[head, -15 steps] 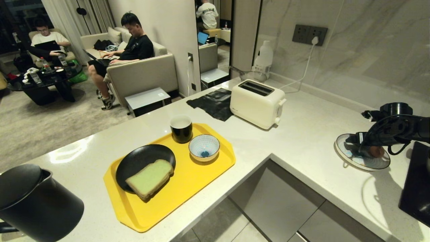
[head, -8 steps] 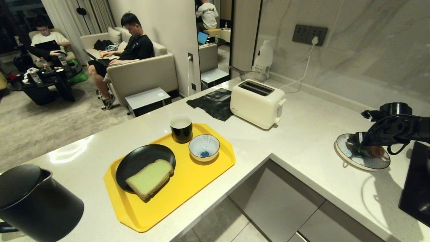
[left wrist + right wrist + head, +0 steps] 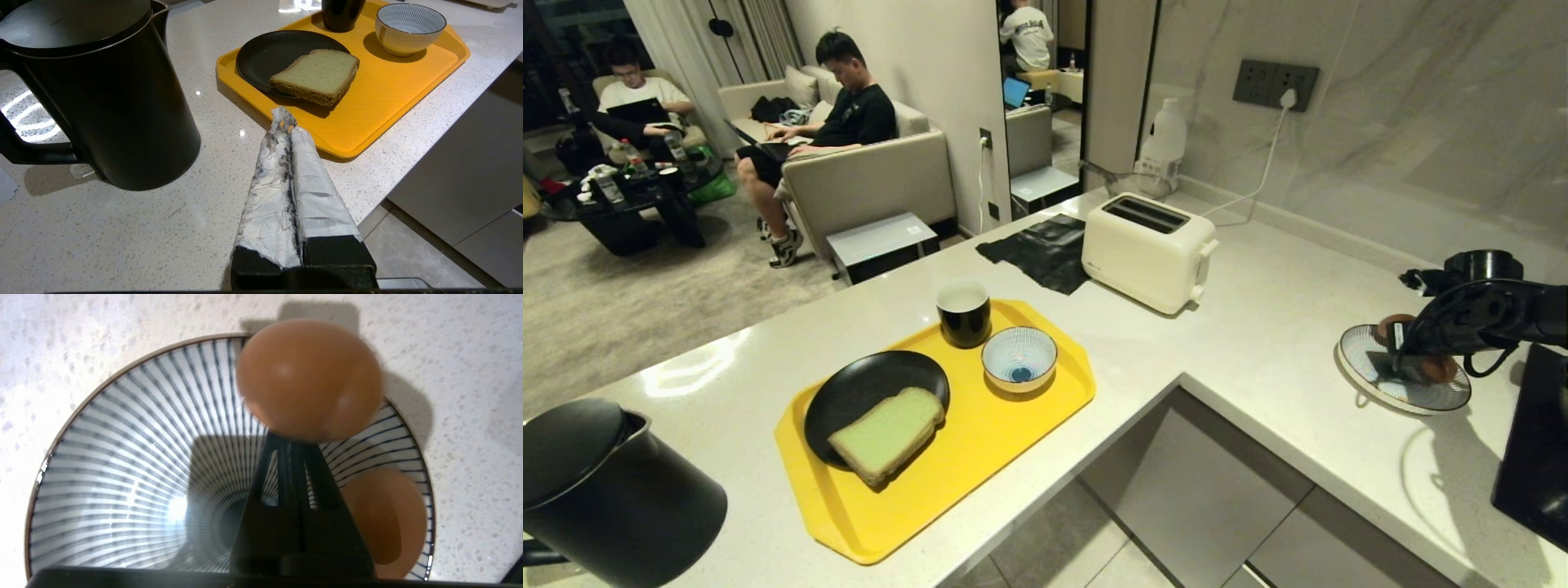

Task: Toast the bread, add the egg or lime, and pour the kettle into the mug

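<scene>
**Inventory of the counter, for you at the controls**

1. Right claw (image 3: 292, 437): at 3 o'clock in the head view, low over a striped plate (image 3: 122, 457). It is clenched, its black fingers pressed together with nothing between them.
2. Egg (image 3: 310, 379): light brown. It sits just past the fingertips of the right claw, over the plate's rim and not in the grip. You cannot tell whether the tips touch it. In the head view it shows at the plate's 12 o'clock edge.
3. Second egg (image 3: 388, 514): lies on the same plate beside the fingers, at the plate's 4 o'clock in the head view.
4. Left claw (image 3: 286, 122): clenched and empty, its white-wrapped fingers together. It hangs over the counter (image 3: 1258, 327) between the kettle and the tray.
5. Kettle (image 3: 605, 490): matte black with the lid on, upright on the counter at 8 o'clock in the head view.
6. Yellow tray (image 3: 980, 457): centre of the head view.
   - Black plate (image 3: 866, 384): carries the bread (image 3: 888, 433), green face up, overhanging the plate's 5 o'clock edge.
   - Mug (image 3: 964, 314): upright at the tray's 12 o'clock.
   - Striped bowl (image 3: 1019, 359): just beside the mug, at its 4 o'clock.
7. Toaster (image 3: 1147, 249): cream, slots up, at 1 o'clock from the tray. A black cloth (image 3: 1045, 249) lies at its 9 o'clock.
</scene>
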Motion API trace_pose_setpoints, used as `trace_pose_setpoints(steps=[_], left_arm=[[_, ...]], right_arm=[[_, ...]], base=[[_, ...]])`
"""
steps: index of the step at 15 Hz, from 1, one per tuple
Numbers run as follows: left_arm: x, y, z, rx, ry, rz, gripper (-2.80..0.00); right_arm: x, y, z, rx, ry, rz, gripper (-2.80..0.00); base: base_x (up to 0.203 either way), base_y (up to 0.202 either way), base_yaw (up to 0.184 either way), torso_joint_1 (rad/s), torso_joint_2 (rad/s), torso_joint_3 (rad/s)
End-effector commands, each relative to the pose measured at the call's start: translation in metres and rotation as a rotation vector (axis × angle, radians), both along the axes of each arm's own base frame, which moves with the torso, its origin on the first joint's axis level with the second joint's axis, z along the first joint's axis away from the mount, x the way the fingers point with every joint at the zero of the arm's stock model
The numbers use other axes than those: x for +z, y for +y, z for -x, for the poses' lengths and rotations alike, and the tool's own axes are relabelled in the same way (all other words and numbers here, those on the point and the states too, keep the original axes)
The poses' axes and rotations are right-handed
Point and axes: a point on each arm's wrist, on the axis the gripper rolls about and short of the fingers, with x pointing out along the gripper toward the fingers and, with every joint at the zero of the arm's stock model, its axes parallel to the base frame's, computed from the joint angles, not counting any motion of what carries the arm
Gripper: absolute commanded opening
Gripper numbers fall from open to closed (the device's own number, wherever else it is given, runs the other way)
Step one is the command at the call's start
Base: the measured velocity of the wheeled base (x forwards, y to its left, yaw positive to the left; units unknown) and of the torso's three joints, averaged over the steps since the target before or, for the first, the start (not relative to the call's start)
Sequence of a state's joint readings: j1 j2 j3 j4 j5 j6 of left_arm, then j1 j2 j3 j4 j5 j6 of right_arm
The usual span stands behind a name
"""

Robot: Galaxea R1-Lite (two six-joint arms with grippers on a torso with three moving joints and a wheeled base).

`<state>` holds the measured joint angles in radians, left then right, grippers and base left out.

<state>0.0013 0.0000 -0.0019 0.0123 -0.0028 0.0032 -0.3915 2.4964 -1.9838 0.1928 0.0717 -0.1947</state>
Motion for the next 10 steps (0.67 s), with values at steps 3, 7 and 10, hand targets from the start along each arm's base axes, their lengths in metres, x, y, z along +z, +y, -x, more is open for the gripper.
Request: trace_pose_setpoints(steps=[3, 7, 10], left_arm=[[0.0, 0.0, 0.0, 0.0, -0.003, 0.0, -2.8], [0.0, 0.0, 0.0, 0.0, -0.003, 0.0, -2.8], [0.0, 0.0, 0.0, 0.0, -0.004, 0.0, -2.8]], right_arm=[[0.002, 0.0, 0.001, 0.001, -0.003, 0.001, -2.8], [0.025, -0.001, 0.008, 0.048, -0.056, -0.031, -2.8], [0.041, -0.001, 0.018, 0.052, -0.073, -0.036, -2.8]], base=[[0.0, 0.0, 0.0, 0.0, 0.0, 0.0], [0.0, 0.0, 0.0, 0.0, 0.0, 0.0], [0.0, 0.0, 0.0, 0.0, 0.0, 0.0]])
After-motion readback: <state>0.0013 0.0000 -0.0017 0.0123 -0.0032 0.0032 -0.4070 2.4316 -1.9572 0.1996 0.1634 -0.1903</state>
